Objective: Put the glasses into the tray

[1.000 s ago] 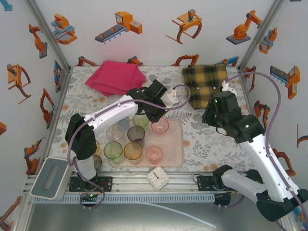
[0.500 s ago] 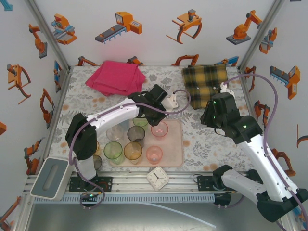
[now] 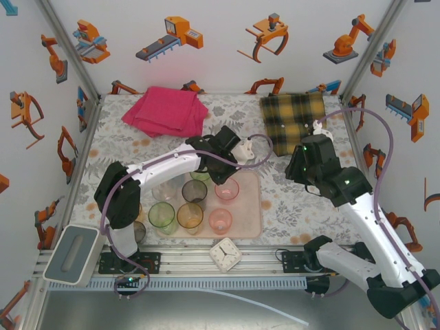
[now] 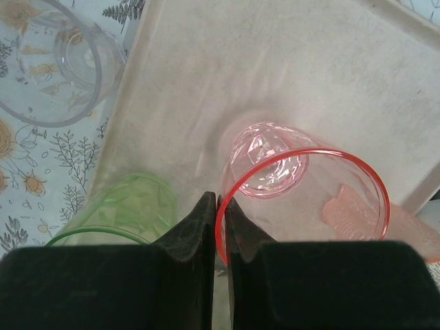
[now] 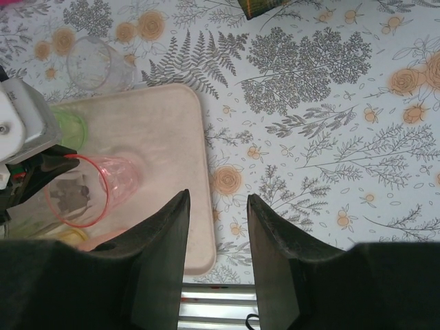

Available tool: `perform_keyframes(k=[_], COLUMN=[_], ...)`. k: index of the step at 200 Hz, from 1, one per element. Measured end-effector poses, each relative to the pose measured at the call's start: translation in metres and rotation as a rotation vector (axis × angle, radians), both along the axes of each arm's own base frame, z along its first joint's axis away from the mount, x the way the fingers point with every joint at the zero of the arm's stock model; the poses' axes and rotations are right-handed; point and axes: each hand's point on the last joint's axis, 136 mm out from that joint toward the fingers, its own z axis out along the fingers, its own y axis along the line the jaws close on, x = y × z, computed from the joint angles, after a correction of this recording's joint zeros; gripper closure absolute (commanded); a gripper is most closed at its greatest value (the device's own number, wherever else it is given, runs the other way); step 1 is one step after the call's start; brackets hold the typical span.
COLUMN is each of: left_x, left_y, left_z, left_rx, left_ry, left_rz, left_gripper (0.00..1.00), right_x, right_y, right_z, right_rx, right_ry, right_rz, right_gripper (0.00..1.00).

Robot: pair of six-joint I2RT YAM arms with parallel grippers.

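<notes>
As the table is read from its near edge outward, a small white clock (image 3: pixel 224 254) is listed first, just in front of the tray (image 3: pixel 251 206). On the tray's near row a green glass (image 3: pixel 161 216), an amber glass (image 3: pixel 190 216) and a pale pink glass (image 3: pixel 220 221) are found standing, unmoved over the last second. Behind them a clear glass (image 3: pixel 165 190) and a smoky glass (image 3: pixel 194 192) are entered. Next comes the red-rimmed pink glass (image 4: pixel 275 165), whose rim is pinched between the nearly closed fingers of the left gripper (image 4: pixel 220 206). Change noted: this glass has been brought a little nearer over the tray's right half, beside a second green glass (image 4: pixel 130 199). Whether its base is yet set down cannot be told. Placement of this item is judged nearly complete, with only release wanted. To the right, the right gripper (image 5: pixel 218 206) is recorded part open and empty above the tablecloth (image 5: pixel 309 103), just beside the tray, and shifted only slightly. Beyond the tray's far edge a stray clear glass (image 5: pixel 96 62) is left on the tablecloth, so the task is judged unfinished. Farthest, a pink cloth (image 3: pixel 165 110) and a plaid cloth (image 3: pixel 295 122) are logged.
</notes>
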Motion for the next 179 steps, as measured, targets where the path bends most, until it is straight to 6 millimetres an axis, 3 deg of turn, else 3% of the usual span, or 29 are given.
perform_keyframes(k=[88,131,155,179], left_x=[0.001,0.001,0.001,0.006], left_y=[0.002,0.001,0.001,-0.003], left_z=[-0.006,-0.006,-0.006,0.008], left_rx=[0.010,0.007,0.007,-0.006], left_ry=[-0.003,-0.003,-0.002,-0.018], left_rz=[0.005,0.008,0.010,0.012], left_gripper=[0.75,0.60,0.46,0.40], right_x=[-0.004,-0.005,-0.005,-0.005], right_y=[-0.001,-0.001,-0.001,-0.001], right_z=[-0.005,-0.005,-0.005,-0.004], right_rx=[0.005,0.014,0.015,0.015], right_ry=[0.000,-0.004,-0.005,-0.006], right_rz=[0.000,0.001,0.001,0.001], right_gripper=[0.60,0.60,0.60,0.60])
